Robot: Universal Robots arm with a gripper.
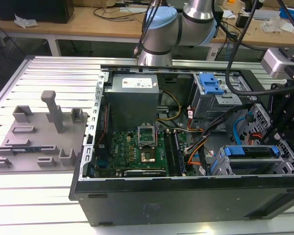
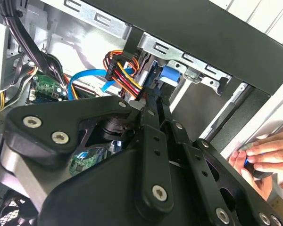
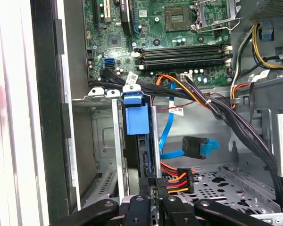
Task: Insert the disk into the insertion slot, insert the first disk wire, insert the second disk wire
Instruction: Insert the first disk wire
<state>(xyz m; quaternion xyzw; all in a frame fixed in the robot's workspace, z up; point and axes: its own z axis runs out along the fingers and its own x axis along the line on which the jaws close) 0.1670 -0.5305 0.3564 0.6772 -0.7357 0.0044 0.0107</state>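
Note:
The disk (image 1: 252,152) sits in the insertion slot (image 1: 224,169) at the exterior view's right, its blue caddy tab (image 3: 136,118) sticking out of the grey cage (image 3: 101,141). My gripper (image 3: 156,186) hangs over the disk's rear edge and is shut on the black plug of a disk wire (image 3: 178,181) with red, orange and yellow strands. The same strands (image 2: 122,70) run off my fingertips (image 2: 151,101) in the second wrist view. A second disk wire, blue with a black plug (image 3: 197,147), lies loose beside the disk. In the exterior view my gripper (image 1: 280,129) stands above the slot.
The motherboard (image 1: 137,147) fills the case floor, with the power supply (image 1: 132,98) behind it. A taller bay with a blue clip (image 1: 210,84) stands behind the slot. Black cable bundles (image 3: 236,127) cross near the gripper. A person's hands are beyond the case edge. A grey fixture plate (image 1: 34,132) lies outside.

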